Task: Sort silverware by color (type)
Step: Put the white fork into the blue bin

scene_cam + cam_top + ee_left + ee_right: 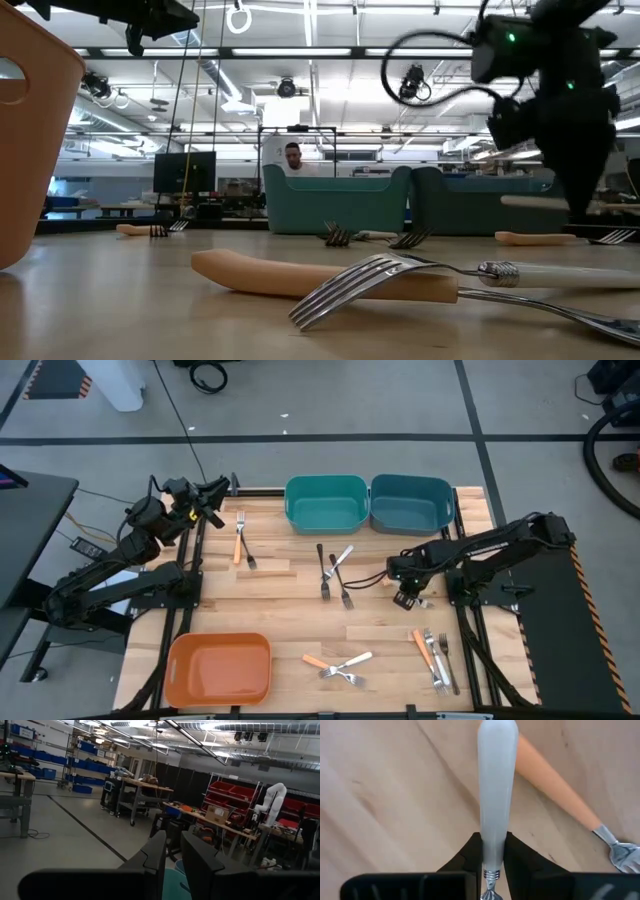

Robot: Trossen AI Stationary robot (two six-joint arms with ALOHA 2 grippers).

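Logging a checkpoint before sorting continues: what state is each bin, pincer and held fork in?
Teal plastic bin: empty.
Blue plastic bin: empty.
Orange plastic bin: empty.
Left pincer: raised, slightly open, holding nothing.
Right pincer: closed on white-handled fork.
That fork: gripped by its handle.

My high camera looks straight down on the whole table (pixel 300 585) and both arms. My low camera sits at tabletop height, facing level across the forks toward the teal bin (pixel 335 205) and the room behind; the high view shares that bin (pixel 325 503). My left wrist camera points out into the room. My right wrist camera looks down, very near a white-handled fork (pixel 495 810).
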